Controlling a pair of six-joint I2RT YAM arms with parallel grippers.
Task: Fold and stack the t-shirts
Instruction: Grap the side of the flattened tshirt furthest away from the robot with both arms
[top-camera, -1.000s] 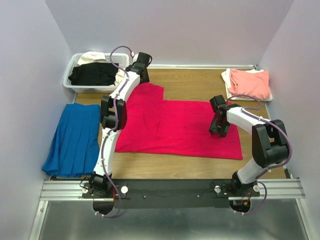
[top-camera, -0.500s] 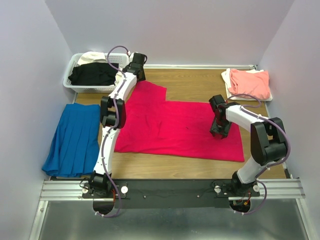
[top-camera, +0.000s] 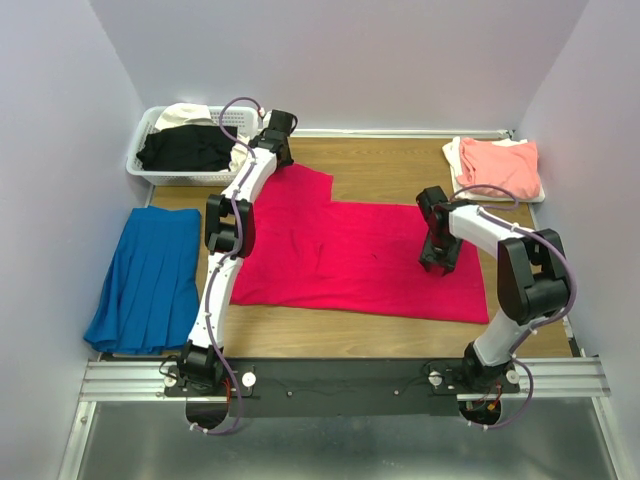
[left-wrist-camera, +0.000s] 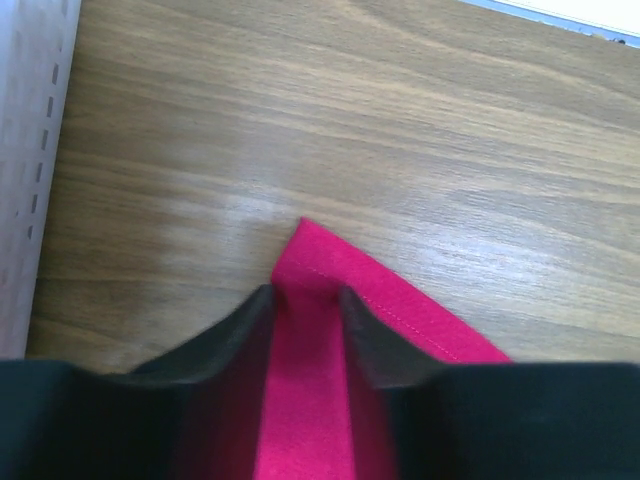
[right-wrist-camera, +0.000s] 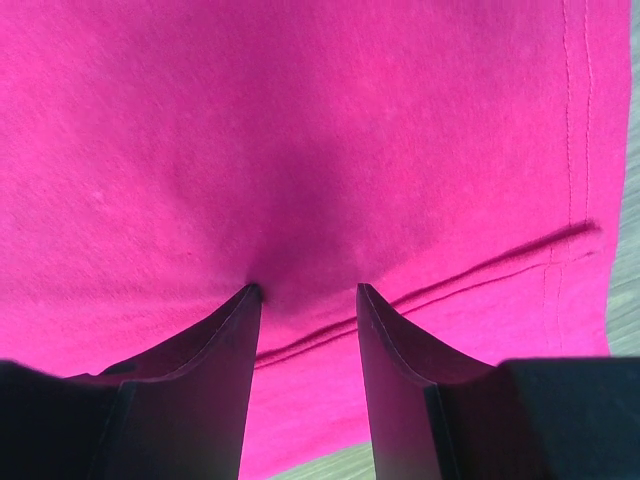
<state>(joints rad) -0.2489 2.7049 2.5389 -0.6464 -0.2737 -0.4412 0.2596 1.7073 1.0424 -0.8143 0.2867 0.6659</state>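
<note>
Red t-shirt (top-camera: 360, 255): spread flat across the middle of the table (top-camera: 390, 165), with one sleeve reaching toward the far left corner beside the basket (top-camera: 148, 168).
Handling: light, limp cotton that will drape and drag rather than hold a shape.
Where to hold: the stitched hems and corners, where doubled cloth gives the fingers some bite.
Left gripper (left-wrist-camera: 305, 295): jaws apart, straddling the sleeve tip, which lies between them, apparently not nipped yet.
Right gripper (right-wrist-camera: 305, 290): jaws apart, tips pressed into the cloth near the right-hand hem, a small pucker between them.
Salmon-pink t-shirt (top-camera: 497, 165): folded at the far right corner.
Hidden: the left arm covers the shirt's left edge, and the neckline cannot be made out.
</note>
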